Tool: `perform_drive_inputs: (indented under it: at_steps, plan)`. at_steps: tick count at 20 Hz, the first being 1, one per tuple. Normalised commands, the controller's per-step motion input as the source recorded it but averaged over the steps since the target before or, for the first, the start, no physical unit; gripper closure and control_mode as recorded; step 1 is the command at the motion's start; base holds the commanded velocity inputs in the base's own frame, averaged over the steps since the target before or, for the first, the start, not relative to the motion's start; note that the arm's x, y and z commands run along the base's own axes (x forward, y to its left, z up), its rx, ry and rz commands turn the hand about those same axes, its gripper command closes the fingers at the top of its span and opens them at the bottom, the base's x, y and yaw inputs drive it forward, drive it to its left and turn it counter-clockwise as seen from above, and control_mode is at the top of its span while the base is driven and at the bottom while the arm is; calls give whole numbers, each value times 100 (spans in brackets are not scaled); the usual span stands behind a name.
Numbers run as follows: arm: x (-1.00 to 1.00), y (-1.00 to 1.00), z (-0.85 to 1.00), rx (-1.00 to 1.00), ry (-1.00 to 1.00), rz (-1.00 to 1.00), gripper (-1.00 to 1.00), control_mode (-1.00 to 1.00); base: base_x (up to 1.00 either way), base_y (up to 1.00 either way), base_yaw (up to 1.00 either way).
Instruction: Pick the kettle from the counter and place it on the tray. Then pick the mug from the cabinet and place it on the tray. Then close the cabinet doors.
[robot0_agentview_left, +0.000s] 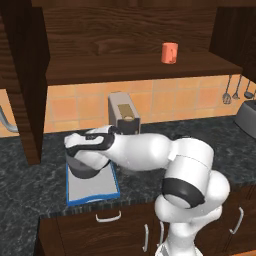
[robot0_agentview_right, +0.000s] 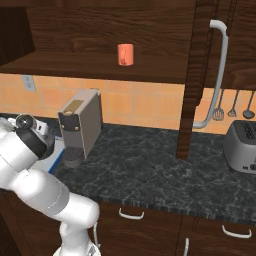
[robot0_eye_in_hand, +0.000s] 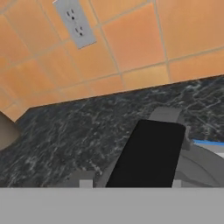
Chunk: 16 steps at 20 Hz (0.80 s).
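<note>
Kettle (robot0_agentview_left: 82, 167): squat, dark grey, round body. It sits on the tray (robot0_agentview_left: 95, 192), at the tray's far end. In the hand view its black handle (robot0_eye_in_hand: 148, 153) runs broad & flat up the middle, grey body curving away on either side. Gripper (robot0_agentview_left: 80, 150) is right over the kettle w/ the white arm across it. Can't tell if the jaws grip the handle or stand loose around it; tips too hidden.

Tray is flat, light grey w/ blue rim, lying on the dark speckled surface (robot0_agentview_right: 150, 170) close to the front edge. Its near half is bare. Beige-grey coffee machine (robot0_agentview_right: 80, 125) stands just behind/beside the tray, tight on that side.

Mug (robot0_agentview_left: 169, 52): small, orange-red, upright on the cabinet shelf (robot0_agentview_left: 135, 67), well above & off to the right of the kettle, open shelf on both sides of it. Cabinet doors stand open; one door (robot0_agentview_right: 192, 75) w/ a long silver bar handle (robot0_agentview_right: 217, 75) juts out over the surface. Toaster (robot0_agentview_right: 242, 145) at far right, utensils (robot0_agentview_right: 232, 105) hang on the orange tile wall. Wide stretch of surface between coffee machine & toaster.
</note>
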Motion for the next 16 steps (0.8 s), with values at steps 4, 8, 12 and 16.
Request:
perform_drive_inputs:
  at_steps: [4, 8, 12, 16]
  plan:
    - [12, 0, -31, 0, 0, -11, 100, -100, 0, 0, 0]
    - [1, 0, -32, 0, 0, -14, -100, -100, 0, 0, 0]
    - [0, -10, -26, 0, 11, -23, -100, -100, 0, 0, 0]
    - [-6, -5, -3, 0, 40, -26, -100, -100, 0, 0, 0]
